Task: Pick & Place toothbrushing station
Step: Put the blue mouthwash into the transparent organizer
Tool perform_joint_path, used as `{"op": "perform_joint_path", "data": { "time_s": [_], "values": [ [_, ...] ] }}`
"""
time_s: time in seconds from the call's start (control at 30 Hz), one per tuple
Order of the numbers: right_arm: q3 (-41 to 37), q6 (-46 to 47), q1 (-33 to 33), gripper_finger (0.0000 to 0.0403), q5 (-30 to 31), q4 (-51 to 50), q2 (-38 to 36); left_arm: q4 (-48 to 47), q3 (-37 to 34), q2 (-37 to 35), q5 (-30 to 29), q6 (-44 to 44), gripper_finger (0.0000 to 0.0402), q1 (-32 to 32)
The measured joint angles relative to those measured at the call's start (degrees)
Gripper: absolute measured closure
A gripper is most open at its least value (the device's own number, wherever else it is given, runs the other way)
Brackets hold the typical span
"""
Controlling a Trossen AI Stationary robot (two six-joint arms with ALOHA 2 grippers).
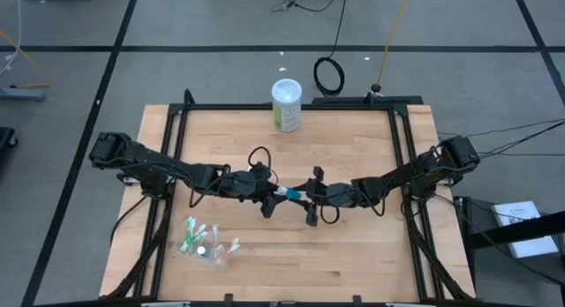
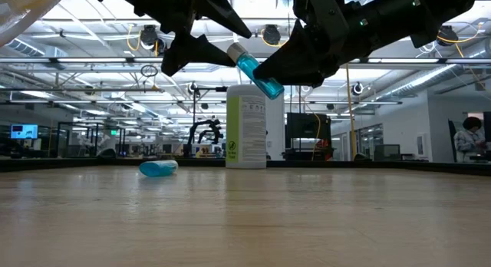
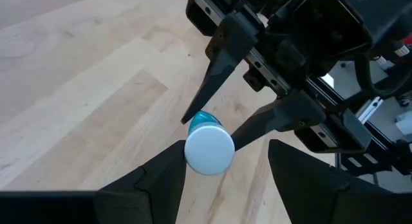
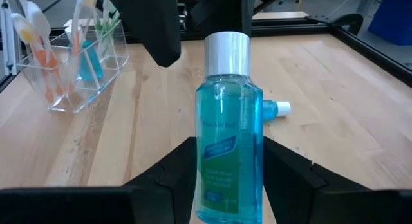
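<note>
Right gripper (image 1: 311, 198) clamps the base of a teal bottle (image 1: 290, 194) in mid-air over the table's (image 1: 353, 254) centre, white cap aimed at the left gripper (image 1: 269, 194), whose fingers stand spread either side of the cap without touching — reads as a handover toward the clear holder (image 1: 207, 250) of toothbrushes (image 1: 192, 229) near the front-left. Second bottle (image 2: 159, 168) lies flat on the wood. Label print unreadable; canister (image 1: 286, 105) partly hidden behind bottle in low view.

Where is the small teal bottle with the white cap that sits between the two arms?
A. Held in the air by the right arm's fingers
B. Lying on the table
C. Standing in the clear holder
A: the small teal bottle with the white cap sits clamped between the right gripper's fingers, clear above the wooden table in the low view.
</note>
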Motion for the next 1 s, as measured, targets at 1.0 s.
{"op": "perform_joint_path", "data": {
  "time_s": [1.0],
  "values": [
    [0.0, -2.0, 0.8, 0.0257, -0.7, -1.7, 0.0, -0.8, 0.1, 0.0, 3.7, 1.4, 0.0197, 2.6]
  ]
}}
